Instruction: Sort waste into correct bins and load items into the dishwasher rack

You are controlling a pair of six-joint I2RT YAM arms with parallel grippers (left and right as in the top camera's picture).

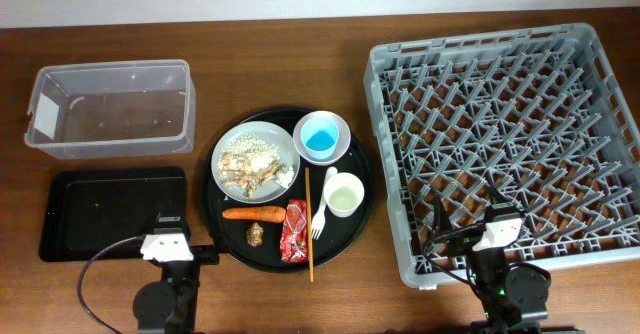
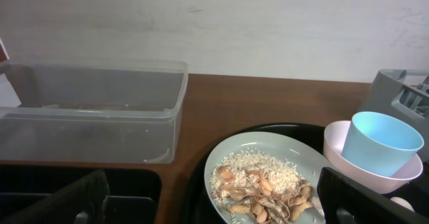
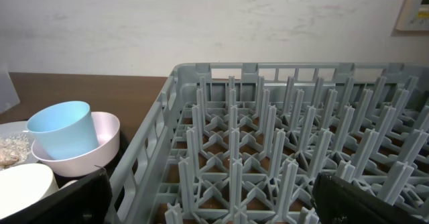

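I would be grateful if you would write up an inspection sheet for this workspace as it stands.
Surface: brown wooden table; no spills seen.
Job's things: clear tub and black tray look empty, left; rack empty, right. Round tray holds plate with scraps, blue cup in bowl, small cup, fork, chopstick, carrot, wrapper, brown lump.
Clutter: nothing seen.
Grippers: left gripper open above black tray's near-right corner; right gripper open above rack's near-left corner.
Cables: black cable loops beside left arm.
Surroundings: pale wall; nothing else seen.
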